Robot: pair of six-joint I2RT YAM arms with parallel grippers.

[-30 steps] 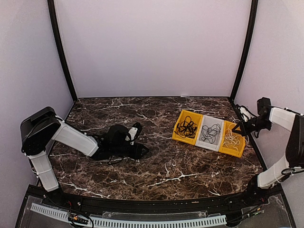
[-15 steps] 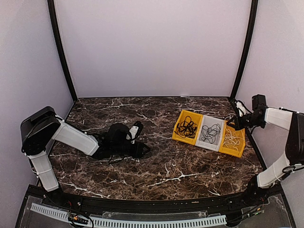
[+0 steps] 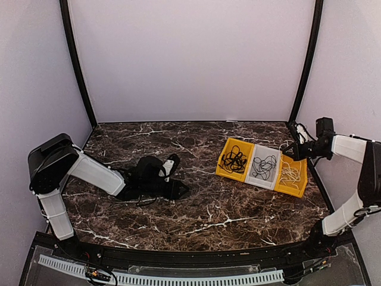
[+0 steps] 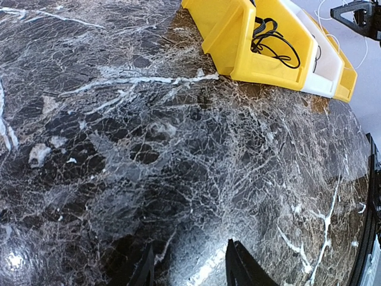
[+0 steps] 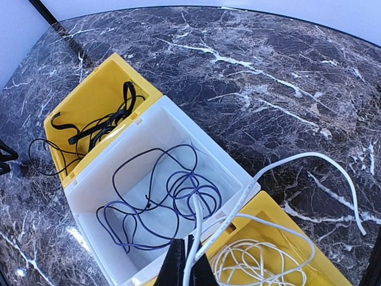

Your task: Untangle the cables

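Cables [image 3: 235, 159] fill three plastic bins [image 3: 229, 175] at the frame's right, where the right end effector [image 5: 187, 255], fully closed, pinches a thin white cable [image 5: 309, 154] over the outer yellow bin [image 5: 271, 205]; the left end effector [image 4: 190, 268], half-open and empty, hovers low over the dark marble table [image 4: 178, 149].

Overhead view, two close wrist views, bins [image 5: 89, 185] shared
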